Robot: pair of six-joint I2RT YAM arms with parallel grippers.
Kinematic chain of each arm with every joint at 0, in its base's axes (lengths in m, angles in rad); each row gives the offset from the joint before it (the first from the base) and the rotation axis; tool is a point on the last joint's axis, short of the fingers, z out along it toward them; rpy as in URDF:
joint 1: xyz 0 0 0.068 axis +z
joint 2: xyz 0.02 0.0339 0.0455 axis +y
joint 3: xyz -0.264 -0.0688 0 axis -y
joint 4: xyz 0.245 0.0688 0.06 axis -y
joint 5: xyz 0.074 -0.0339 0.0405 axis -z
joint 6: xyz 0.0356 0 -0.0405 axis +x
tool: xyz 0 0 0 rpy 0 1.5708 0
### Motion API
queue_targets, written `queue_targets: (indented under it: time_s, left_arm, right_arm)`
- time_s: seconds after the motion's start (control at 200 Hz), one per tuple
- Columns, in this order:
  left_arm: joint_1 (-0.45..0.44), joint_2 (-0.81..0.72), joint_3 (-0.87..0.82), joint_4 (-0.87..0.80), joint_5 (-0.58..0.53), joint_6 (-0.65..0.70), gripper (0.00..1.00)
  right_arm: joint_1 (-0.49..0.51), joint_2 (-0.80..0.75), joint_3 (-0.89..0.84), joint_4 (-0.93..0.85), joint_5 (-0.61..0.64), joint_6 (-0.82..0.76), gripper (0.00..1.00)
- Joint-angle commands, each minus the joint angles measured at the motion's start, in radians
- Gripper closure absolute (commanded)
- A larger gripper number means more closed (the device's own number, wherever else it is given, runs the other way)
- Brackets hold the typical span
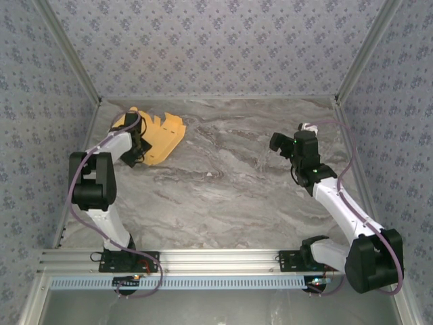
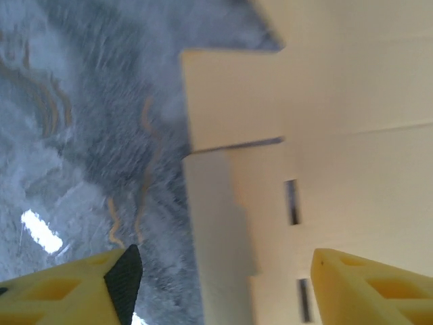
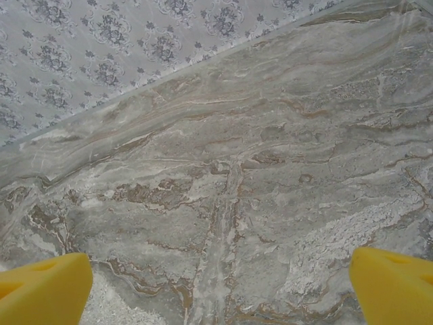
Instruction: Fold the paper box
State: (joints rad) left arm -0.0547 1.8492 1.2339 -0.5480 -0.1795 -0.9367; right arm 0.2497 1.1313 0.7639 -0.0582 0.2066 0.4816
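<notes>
Your left gripper hovers with fingers spread wide over the edge of the paper box, lying mostly flat in the table's far-left corner, probably to catch a flap, while your right gripper hangs open, well apart.

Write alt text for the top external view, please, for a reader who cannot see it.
The left gripper sits over a yellow-orange paper box at the marble table's far left corner. The right gripper hovers over the table at right, away from the box.
</notes>
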Motion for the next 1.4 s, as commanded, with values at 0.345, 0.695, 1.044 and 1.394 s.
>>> queue_targets:
  time_s: [0.345, 0.695, 1.044, 1.394]
  left_arm:
    - [-0.148, -0.212, -0.246, 0.160, 0.340, -0.177, 0.83]
    - [-0.349, -0.368, -0.282, 0.263, 0.385, -0.320, 0.87]
    - [-0.352, -0.402, -0.344, 0.426, 0.352, -0.463, 0.90]
    - [-0.357, -0.460, -0.414, 0.480, 0.224, -0.580, 0.93]
  right_arm:
    - [0.117, 0.230, 0.084, 0.051, -0.253, 0.390, 0.03]
    - [0.235, 0.647, 0.279, 0.212, -0.571, 0.739, 0.06]
    - [0.286, 0.571, 0.153, 0.210, -0.470, 1.014, 0.07]
    - [0.287, 0.234, 0.083, -0.205, -0.134, 1.109, 0.02]
